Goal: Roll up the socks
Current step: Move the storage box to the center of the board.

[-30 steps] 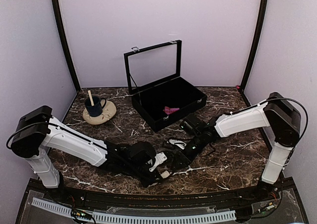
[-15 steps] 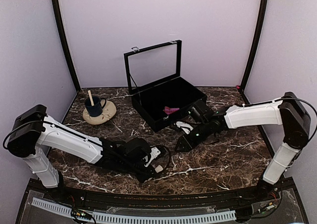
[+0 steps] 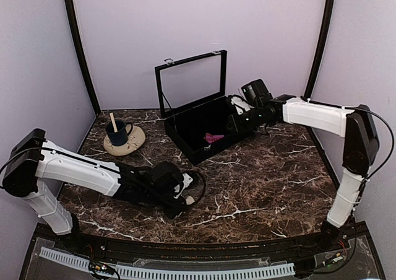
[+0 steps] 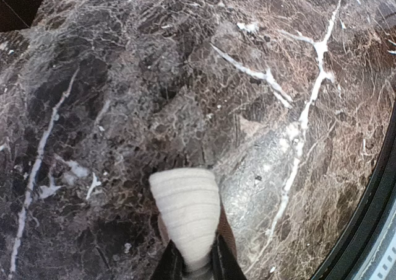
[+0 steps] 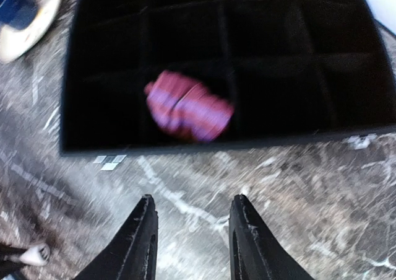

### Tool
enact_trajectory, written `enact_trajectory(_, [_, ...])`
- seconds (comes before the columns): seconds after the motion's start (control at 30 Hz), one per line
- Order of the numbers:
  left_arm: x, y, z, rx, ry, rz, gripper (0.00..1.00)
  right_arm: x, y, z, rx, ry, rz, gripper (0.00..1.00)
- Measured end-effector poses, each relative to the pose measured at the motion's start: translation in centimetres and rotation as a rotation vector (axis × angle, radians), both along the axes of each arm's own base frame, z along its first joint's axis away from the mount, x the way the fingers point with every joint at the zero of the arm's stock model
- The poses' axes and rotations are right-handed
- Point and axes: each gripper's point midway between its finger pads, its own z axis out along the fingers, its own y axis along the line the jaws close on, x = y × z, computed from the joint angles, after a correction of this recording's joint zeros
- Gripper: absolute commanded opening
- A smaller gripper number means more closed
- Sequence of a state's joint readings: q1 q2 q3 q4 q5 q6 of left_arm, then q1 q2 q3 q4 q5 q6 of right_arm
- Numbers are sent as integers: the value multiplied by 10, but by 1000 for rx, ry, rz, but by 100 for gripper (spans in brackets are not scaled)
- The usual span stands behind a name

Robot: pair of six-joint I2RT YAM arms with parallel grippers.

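Socks: the cream-beige ribbed cloth sock (image 4: 185, 215), rolled into 1 tight bundle, is clamped in my left pincer (image 4: 193, 258) over the dark veined marble table (image 4: 154, 75); the magenta-pink soft striped sock (image 5: 189, 111) lies bunched in the black compartmented case (image 5: 297, 57); my right pincer (image 5: 192, 230) hovers near it, jaws apart, empty; next, I judge, stowing the roll, releasing gently.
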State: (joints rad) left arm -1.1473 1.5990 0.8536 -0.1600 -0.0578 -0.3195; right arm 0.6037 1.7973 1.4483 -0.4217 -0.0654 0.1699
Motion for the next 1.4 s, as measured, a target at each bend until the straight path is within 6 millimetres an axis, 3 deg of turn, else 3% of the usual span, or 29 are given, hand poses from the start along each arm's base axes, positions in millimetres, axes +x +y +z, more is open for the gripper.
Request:
enact_trajectory(0.17, [9, 2, 15, -14, -27, 30, 0, 55, -3, -13, -82, -40, -68, 37])
enact_trajectory(0.3, [16, 5, 29, -31, -51, 61, 0, 87, -8, -29, -151, -56, -104, 37])
enact_trajectory(0.43, [23, 10, 41, -48, -73, 96, 0, 110, -15, -38, -208, -68, -128, 39])
enact_trajectory(0.63, [34, 14, 61, -76, -112, 139, 0, 139, -32, -35, -247, -88, -167, 40])
enact_trajectory(0.9, [50, 19, 79, -92, -170, 198, 0, 140, -53, -59, -284, -9, -178, 40])
enact_trajectory(1.13, [72, 24, 96, -107, -219, 263, 0, 132, -50, -82, -282, 54, -147, 40])
enact_trajectory(1.4, [98, 28, 124, -141, -277, 330, 0, 129, -49, -88, -273, 81, -128, 39])
